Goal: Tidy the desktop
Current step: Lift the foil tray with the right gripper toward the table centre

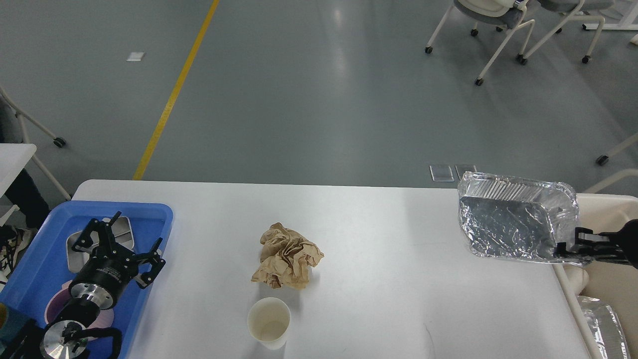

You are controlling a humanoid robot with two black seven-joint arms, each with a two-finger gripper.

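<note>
Foil tray [513,224], light and easily crumpled, was pinched by its rim in the right gripper [573,245] at frame right, above the desktop [379,239] edge; the left gripper [117,239] was spread wide, empty.

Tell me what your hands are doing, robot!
Right gripper shut on foil tray, lifted near bin. Left gripper open over blue tray. Desktop: paper, cup left.

Black arms, silver wrist rings
</note>
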